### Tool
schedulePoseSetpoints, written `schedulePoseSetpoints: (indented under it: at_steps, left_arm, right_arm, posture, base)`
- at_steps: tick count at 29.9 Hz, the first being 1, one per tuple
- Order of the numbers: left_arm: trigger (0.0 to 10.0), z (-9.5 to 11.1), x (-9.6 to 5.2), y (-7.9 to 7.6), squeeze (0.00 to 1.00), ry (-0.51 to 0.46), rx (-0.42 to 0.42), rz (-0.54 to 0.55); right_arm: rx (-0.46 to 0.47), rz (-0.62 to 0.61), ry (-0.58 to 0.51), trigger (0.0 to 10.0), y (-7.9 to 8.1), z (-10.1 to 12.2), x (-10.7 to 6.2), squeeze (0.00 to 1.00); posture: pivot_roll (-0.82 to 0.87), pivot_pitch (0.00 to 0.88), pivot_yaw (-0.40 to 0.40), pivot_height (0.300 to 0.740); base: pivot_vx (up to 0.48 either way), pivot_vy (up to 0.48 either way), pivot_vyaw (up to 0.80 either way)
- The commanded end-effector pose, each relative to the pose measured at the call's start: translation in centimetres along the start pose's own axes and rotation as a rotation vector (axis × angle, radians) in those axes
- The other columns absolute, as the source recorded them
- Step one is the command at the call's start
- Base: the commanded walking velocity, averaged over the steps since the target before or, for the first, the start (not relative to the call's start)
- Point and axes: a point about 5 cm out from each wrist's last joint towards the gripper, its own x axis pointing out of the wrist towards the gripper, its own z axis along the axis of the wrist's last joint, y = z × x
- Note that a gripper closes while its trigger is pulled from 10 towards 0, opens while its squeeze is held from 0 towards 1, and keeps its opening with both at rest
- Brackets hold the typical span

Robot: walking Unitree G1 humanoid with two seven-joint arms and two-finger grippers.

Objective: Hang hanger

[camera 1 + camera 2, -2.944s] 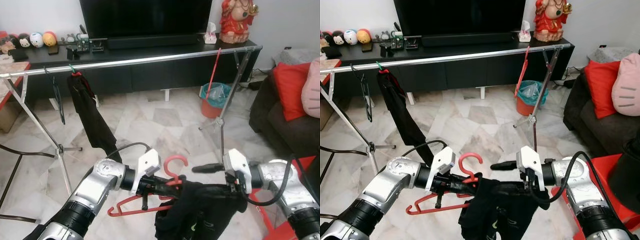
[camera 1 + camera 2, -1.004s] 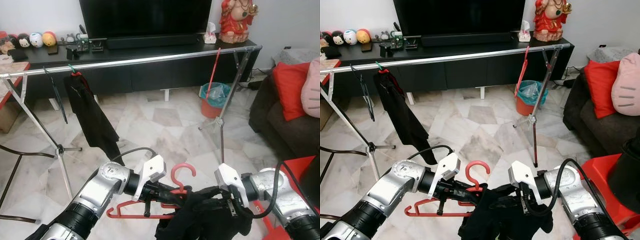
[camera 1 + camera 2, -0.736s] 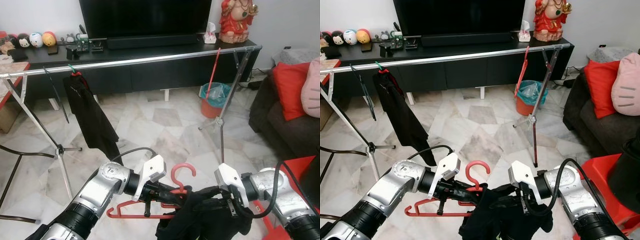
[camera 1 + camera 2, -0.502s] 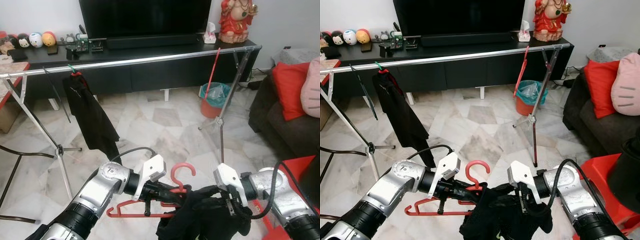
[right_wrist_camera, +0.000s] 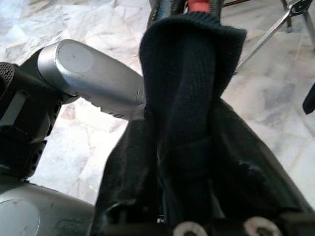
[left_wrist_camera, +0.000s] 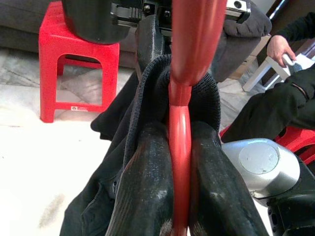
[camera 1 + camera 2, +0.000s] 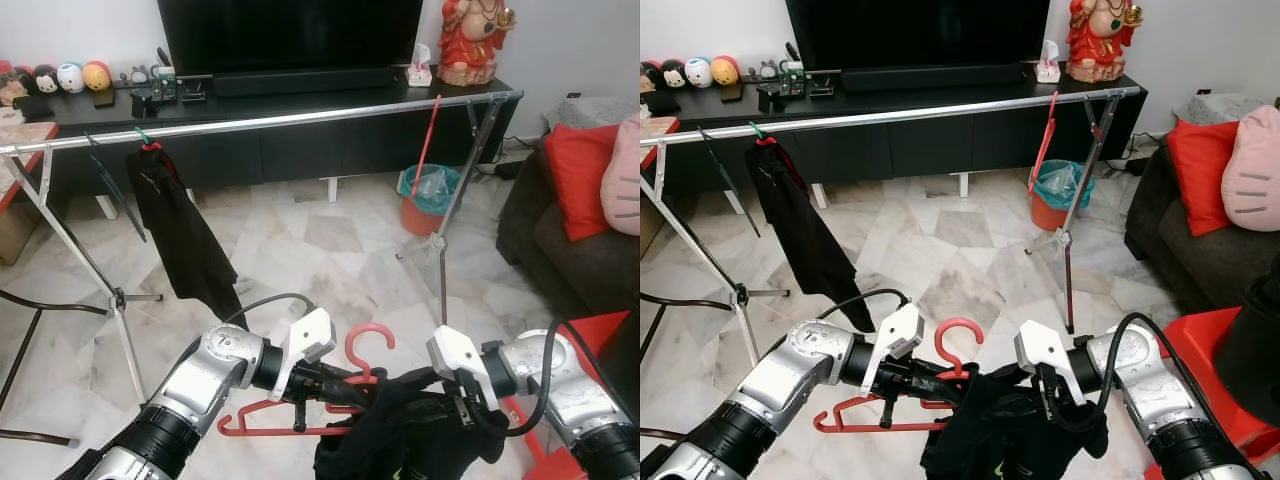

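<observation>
Both end effectors (image 7: 345, 385) (image 7: 440, 405) clamped, facing.

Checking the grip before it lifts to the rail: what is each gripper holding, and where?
Left gripper clamps the red hanger at its neck; right gripper pinches the black garment at its collar.

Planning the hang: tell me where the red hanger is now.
The red hanger is low in the head views, clamped in the left claw, with the black garment draped on its right side.
</observation>
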Motion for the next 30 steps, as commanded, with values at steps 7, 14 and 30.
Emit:
schedulePoseSetpoints:
  at_steps: [7,14,30]
  left_arm:
    - [10.0,2.0,-0.3,0.5,0.0,-0.077,0.064,0.021]
    - [10.0,2.2,-0.2,0.3,0.0,-0.081,0.066,0.01]
    - [10.0,2.2,-0.1,0.2,0.0,-0.083,0.064,0.005]
  right_arm:
    - [-0.028,0.079,0.076,10.0,0.6,-0.6,1.2,0.0]
    - [-0.025,0.072,0.127,10.0,0.6,-1.5,2.2,0.0]
    - [-0.021,0.056,0.12,0.0,0.5,-1.7,2.8,0.0]
  posture:
    - [0.01,0.001,-0.022,0.74]
    - [0.02,0.002,-0.022,0.74]
    - [0.02,0.004,-0.022,0.74]
  base:
    - [0.0,0.0,0.0]
    - [0.0,0.0,0.0]
    - [0.0,0.0,0.0]
